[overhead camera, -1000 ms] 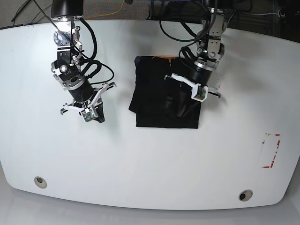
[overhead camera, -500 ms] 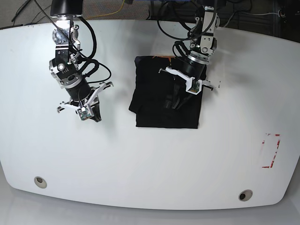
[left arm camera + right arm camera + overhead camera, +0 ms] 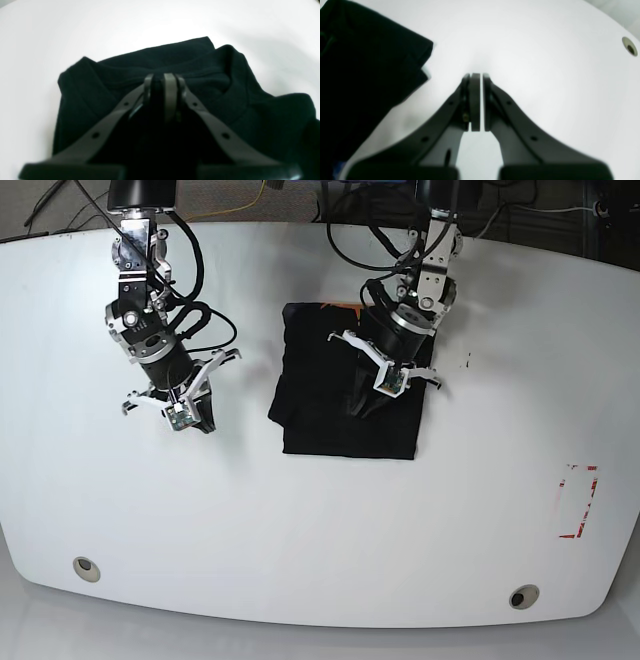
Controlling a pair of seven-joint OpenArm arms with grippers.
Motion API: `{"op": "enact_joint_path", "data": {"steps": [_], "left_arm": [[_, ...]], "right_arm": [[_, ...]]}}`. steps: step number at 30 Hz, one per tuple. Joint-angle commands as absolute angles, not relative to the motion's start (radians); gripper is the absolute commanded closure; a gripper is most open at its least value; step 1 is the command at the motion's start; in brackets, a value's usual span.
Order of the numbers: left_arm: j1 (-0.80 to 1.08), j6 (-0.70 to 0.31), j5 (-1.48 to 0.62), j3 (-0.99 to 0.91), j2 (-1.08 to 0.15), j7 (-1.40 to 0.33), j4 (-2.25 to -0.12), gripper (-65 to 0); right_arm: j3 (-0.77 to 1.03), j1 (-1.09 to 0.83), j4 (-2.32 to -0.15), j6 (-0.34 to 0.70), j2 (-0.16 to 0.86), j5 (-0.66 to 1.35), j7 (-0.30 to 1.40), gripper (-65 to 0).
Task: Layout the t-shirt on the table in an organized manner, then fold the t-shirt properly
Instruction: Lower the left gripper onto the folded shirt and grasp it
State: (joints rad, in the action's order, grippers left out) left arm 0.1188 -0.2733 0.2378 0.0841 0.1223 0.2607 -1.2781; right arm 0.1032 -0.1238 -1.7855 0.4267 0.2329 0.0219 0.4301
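Presently: black t-shirt (image 3: 345, 395) lay folded, edges near-square | left gripper (image 3: 163, 98) nearly closed above it, grasp indeterminate | right gripper (image 3: 477, 101) clenched empty over bare white table (image 3: 300, 530).

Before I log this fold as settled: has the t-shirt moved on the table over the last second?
Yes. The t-shirt slid slightly left in the base view, away from the red mark, with the left gripper on it.

T-shirt (image 3: 345, 395) mid-table (image 3: 300, 530); left tool (image 3: 365, 402) seemingly on it.
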Motion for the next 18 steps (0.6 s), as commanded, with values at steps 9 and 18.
{"op": "enact_joint_path", "data": {"steps": [9,18], "left_arm": [[0.113,-0.277,0.306,0.090,0.157,0.262,-1.383,-6.5],[0.110,-0.277,0.312,0.171,0.157,0.105,-1.477,-6.5]], "right_arm": [[0.107,-0.111,-1.804,0.423,0.242,0.031,0.403,-1.9],[0.107,-0.113,-1.804,0.423,0.242,0.031,0.403,-1.9]]}}
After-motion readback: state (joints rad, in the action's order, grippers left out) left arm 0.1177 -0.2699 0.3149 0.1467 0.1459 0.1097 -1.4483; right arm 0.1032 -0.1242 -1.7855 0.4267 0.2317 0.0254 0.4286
